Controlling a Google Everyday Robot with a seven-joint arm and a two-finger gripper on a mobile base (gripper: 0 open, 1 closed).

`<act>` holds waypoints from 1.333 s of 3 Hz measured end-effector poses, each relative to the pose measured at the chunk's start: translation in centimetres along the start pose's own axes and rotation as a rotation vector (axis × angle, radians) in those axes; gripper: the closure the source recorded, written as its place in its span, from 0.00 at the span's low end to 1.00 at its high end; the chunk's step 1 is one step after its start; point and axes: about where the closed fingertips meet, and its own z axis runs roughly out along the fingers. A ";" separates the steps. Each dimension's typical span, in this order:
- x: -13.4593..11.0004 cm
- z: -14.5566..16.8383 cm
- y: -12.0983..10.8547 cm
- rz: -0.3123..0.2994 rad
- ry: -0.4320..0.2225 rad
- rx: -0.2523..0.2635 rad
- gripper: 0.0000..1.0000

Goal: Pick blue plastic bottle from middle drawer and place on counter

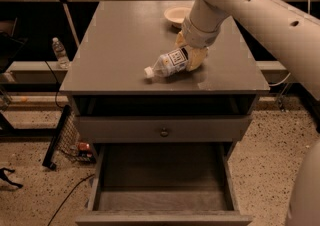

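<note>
The blue plastic bottle (170,61) lies tilted on the counter (120,45), right of its middle, with its white cap pointing left and down at the surface. My gripper (192,56) reaches down from the upper right, and its yellowish fingers are opening around the bottle's base end. The middle drawer (162,180) is pulled out at the bottom of the view, and its dark floor holds nothing.
A shallow pale bowl (177,15) sits on the counter behind the gripper. A shut drawer front with a round knob (164,131) is above the open drawer. An upright clear water bottle (60,52) and a black wire rack (60,135) stand at the left.
</note>
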 end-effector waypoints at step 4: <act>1.8 -2.0 0.0 0.034 0.033 -0.001 0.00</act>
